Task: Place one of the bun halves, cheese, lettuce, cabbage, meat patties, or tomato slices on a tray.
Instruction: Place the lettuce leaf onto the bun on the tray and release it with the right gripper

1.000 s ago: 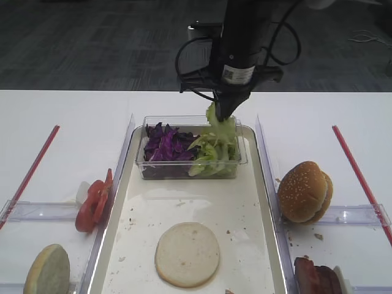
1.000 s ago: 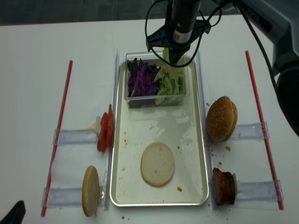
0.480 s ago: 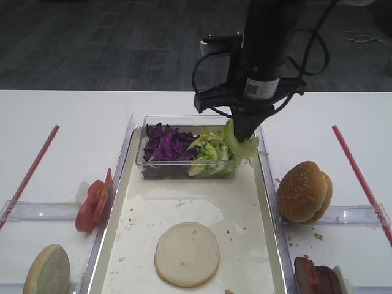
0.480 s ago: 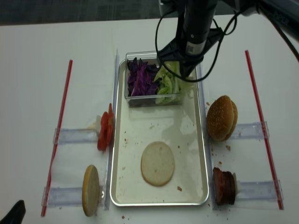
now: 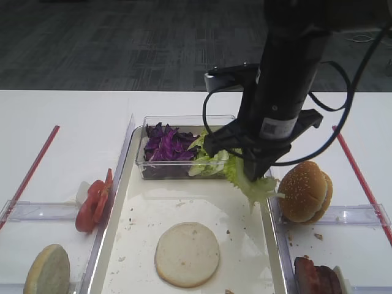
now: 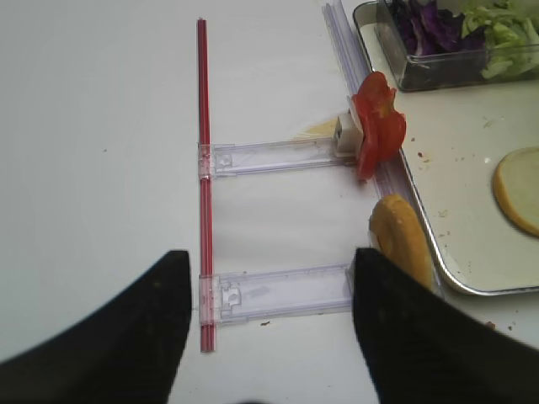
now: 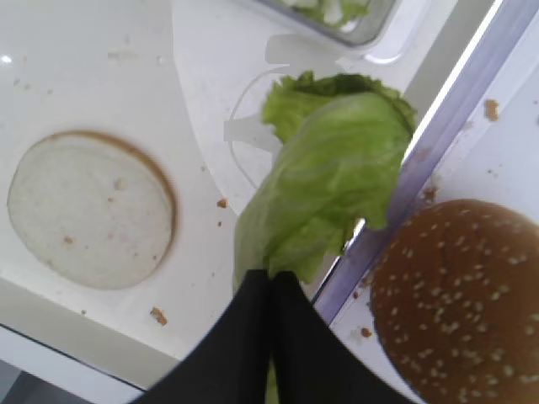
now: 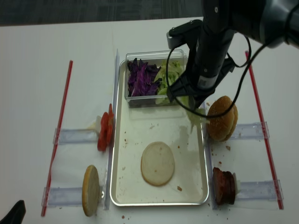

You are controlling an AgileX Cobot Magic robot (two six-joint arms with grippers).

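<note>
Crinkled light-green lettuce leaf (image 7: pixel 324 189), limp, light and tear-prone, best gripped at its thicker stem end, hangs below the right claw (image 7: pixel 271 282), whose black jaws are pinched together on that end. Beneath it lies the cream rectangular tray's (image 5: pixel 142 211) silvery right rim; a pale flat bun half (image 5: pixel 187 254) rests lower-left. The arm points steeply downward.

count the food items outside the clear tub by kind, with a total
plain bun halves: 2, one on the tray, one on edge at left
sesame bun: 1
lettuce leaf in the right gripper: 1
tomato slice stack: 1
patty stack: 1
total: 6
</note>
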